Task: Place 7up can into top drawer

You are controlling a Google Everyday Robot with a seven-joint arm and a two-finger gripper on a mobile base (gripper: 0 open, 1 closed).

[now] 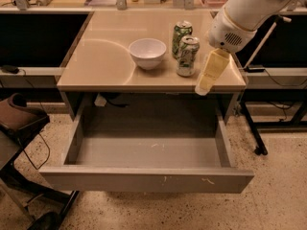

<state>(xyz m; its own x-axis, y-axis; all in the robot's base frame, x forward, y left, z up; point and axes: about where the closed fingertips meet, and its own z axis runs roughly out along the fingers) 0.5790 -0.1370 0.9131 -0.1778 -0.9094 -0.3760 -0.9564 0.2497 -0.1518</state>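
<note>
The table (100,66) is big and nearly square, with a smooth tan top that shines under the light. Under its front edge the top drawer (144,178) is pulled wide open. It is a wide, shallow grey box with flat walls. Its flat front panel has small white scratches, and there is a pale mark on the floor inside.

The robot arm (244,8) is fat, round and white, and it reaches in over the right back corner of the table. A round white bowl (147,52) with smooth sides sits near the middle of the table.

The 7up can (187,56) stands upright on the table, right of the bowl, close to the front edge. It is silvery white with green marks and a shiny silver top. The words on it are too small to read. A darker green can (181,35) stands just behind it.

The gripper (210,73) is pale yellow and long. It hangs over the right front corner of the table, just beside the 7up can and not touching it. I cannot tell if it is spread or pressed together.
</note>
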